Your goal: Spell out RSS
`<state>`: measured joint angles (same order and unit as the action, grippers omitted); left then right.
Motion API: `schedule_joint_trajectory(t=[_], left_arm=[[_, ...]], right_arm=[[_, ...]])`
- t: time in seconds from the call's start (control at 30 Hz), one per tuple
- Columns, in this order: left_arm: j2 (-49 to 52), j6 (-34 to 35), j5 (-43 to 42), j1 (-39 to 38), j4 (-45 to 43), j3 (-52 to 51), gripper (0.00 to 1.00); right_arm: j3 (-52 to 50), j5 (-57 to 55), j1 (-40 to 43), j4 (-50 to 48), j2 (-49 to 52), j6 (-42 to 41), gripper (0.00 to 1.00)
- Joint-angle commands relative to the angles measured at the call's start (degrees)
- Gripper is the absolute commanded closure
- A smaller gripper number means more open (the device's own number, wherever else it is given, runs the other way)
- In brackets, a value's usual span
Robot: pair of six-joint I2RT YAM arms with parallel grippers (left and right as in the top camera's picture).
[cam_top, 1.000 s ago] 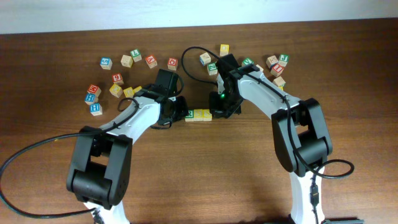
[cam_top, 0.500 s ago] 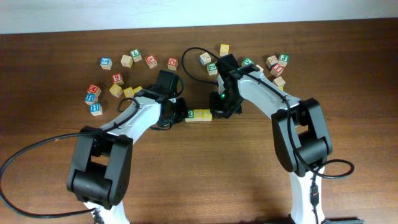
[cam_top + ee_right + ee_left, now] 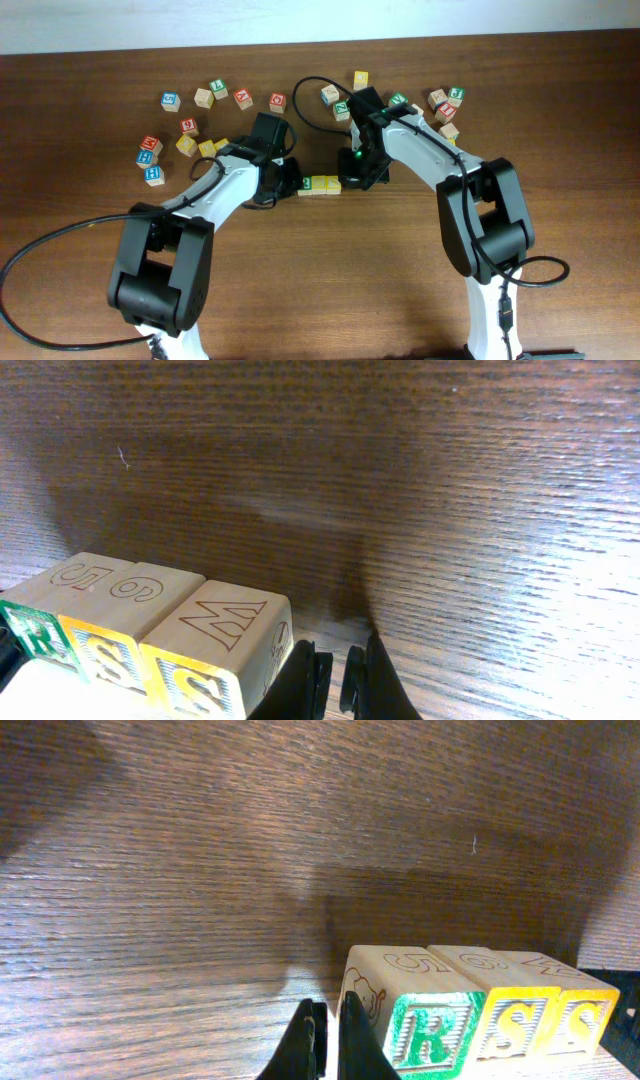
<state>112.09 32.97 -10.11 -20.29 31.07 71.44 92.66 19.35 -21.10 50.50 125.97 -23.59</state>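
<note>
1. We see the 3 task cubes in 1 straight row near the middle of the wooden counter (image 3: 330, 290), their sides touching.
2. In the left wrist view the row reads R, S, S from left to right: the R cube (image 3: 425, 1032) has a green letter and green border, and the middle S cube (image 3: 505, 1025) and the end S cube (image 3: 575, 1020) have yellow faces.
3. The left pincer (image 3: 327, 1045) is closed and grips nothing. Its fingers stand just beside the left face of the R cube; we cannot tell whether they touch it.
4. The right pincer (image 3: 337, 678) is also closed and empty, its fingertips nearly meeting. It stands just beside the right face of the end S cube, whose far side shows an M in the right wrist view.
5. From overhead, the row lies between the 2 pincers, with 1 arm reaching in from each side.
6. Loose cubes (image 3: 170, 100) with red, blue and green letters lie scattered along the far side of the counter, to the left and right, well apart from the row.
</note>
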Motion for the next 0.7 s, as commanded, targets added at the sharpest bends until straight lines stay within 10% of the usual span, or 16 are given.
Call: schedule_joint_trajectory(t=[0.0, 0.67], left_arm=[[0.83, -1.11, -0.20, -0.81, 0.20, -0.31, 1.00], [0.83, -1.14, 0.04, -0.81, -0.24, -0.31, 1.00]], right_arm=[[-0.72, -0.46, -0.26, 0.02, 1.16, 0.24, 0.96], [-0.07, -0.50, -0.26, 1.55, 1.14, 0.22, 0.96]])
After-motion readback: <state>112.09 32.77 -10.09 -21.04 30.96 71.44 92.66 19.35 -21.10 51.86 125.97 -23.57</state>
